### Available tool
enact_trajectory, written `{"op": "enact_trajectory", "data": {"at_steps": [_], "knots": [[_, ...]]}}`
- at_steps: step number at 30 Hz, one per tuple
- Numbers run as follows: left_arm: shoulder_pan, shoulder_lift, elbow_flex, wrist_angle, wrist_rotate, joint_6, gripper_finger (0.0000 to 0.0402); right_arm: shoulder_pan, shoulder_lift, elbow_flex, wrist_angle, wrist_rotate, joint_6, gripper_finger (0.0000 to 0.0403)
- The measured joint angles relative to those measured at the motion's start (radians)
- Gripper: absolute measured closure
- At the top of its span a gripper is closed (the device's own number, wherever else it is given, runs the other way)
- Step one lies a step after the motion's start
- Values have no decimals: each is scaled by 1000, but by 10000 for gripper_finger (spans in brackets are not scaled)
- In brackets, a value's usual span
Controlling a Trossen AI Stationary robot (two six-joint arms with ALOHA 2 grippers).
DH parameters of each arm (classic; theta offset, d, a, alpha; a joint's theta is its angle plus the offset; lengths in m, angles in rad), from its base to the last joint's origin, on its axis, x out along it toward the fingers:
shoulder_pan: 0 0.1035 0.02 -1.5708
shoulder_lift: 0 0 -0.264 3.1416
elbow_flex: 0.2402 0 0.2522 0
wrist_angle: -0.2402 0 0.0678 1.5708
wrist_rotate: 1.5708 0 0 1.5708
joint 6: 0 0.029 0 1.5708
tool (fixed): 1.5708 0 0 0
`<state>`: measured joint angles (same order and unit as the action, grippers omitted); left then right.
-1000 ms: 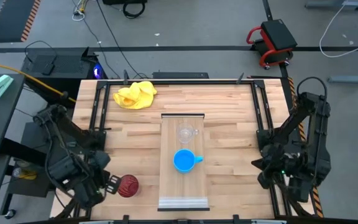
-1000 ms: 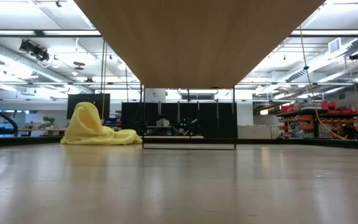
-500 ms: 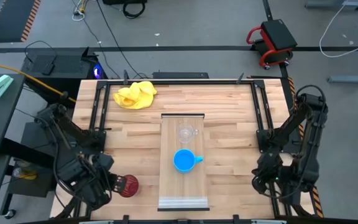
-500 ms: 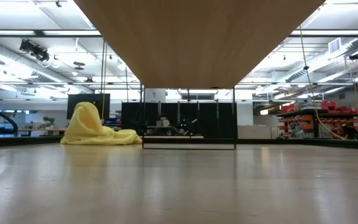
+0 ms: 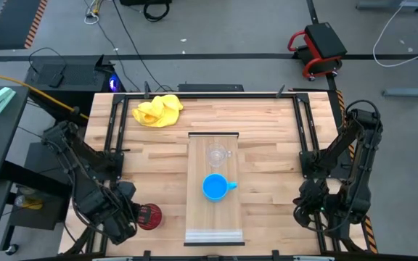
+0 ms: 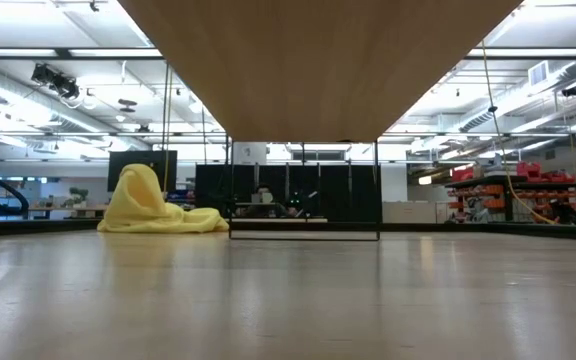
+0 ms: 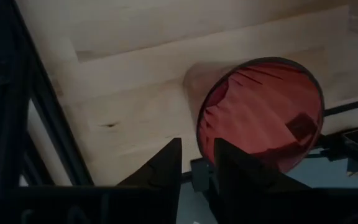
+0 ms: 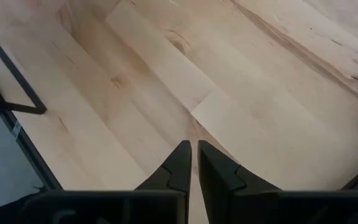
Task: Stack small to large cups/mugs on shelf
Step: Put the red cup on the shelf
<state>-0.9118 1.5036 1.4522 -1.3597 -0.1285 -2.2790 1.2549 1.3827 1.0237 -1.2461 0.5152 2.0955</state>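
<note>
The dark red ribbed cup (image 5: 149, 216) stands on the tabletop near the near-left corner, left of the shelf (image 5: 212, 221). My left gripper (image 5: 135, 217) is at the cup's left side, open at its rim. In the left wrist view the cup (image 7: 260, 112) shows its round mouth just past my left gripper (image 7: 197, 146). The clear glass mug (image 5: 217, 155) and the blue mug (image 5: 215, 187) stand on the shelf. My right gripper (image 8: 194, 149) hangs shut over bare wood at the table's near right side. The low view shows the shelf's underside (image 6: 318, 60). My left gripper is open at the red cup's rim (image 7: 199, 134), on the side facing the table's left edge. Neither finger (image 7: 235, 165) is inside the mouth yet. The fingers slant down from the upper left. The cup's base appears to rest on the table.
A crumpled yellow cloth (image 5: 157, 110) lies near the far left corner, also in the low view (image 6: 153, 205). Black frame rails (image 5: 113, 123) run along both sides of the table. Bare tabletop lies between the shelf and the right arm (image 5: 339, 196).
My left gripper has moved toward the red cup and slightly toward the near edge, ending at its rim. The right arm has drawn back toward the near right corner, then held still. The cup and both mugs have stayed in place.
</note>
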Motion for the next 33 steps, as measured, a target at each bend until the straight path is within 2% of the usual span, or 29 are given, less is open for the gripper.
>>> {"op": "enact_trajectory", "data": {"at_steps": [9, 23, 28, 33], "knots": [[9, -7, -113, 182, 6, 6, 300, 0, 0, 0, 0, 6, -11, 366], [41, -7, -168, 216, 60, 6, 300, 0, -1, 0, 0, 8, -24, 366], [64, -7, -168, 236, 64, 20, 327, 0, -1, 0, -1, 8, -30, 366], [94, -7, -168, 277, 67, 74, 380, 0, -1, 0, -1, 19, -30, 366]]}}
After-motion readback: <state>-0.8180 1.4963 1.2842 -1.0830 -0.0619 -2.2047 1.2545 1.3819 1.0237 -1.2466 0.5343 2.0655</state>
